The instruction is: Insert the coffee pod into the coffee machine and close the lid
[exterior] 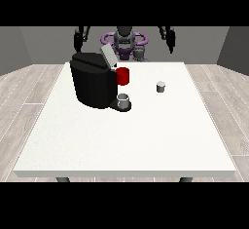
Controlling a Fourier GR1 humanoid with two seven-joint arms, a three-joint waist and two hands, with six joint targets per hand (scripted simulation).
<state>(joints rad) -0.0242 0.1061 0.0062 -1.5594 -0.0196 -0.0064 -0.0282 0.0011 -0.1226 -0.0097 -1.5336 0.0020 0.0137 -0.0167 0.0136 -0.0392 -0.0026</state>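
The table (126,135) has a plain white top. The coffee machine (92,84) at left is black; its raised lid (108,56) is light grey. A red part (123,76) shows on the machine's right side. The cup (124,101) on the machine's near base is grey. The coffee pod (161,86) to the right is light grey with a whiter top. The robot (124,40) at the far edge is dark grey with purple rings. Both hands, at the view's left (78,40) and right (170,40), are black. The floor (29,91) is pale wood planking; the walls (39,43) are grey.

text: none legible | labels: none | brands: none | numbers: none | signs: none
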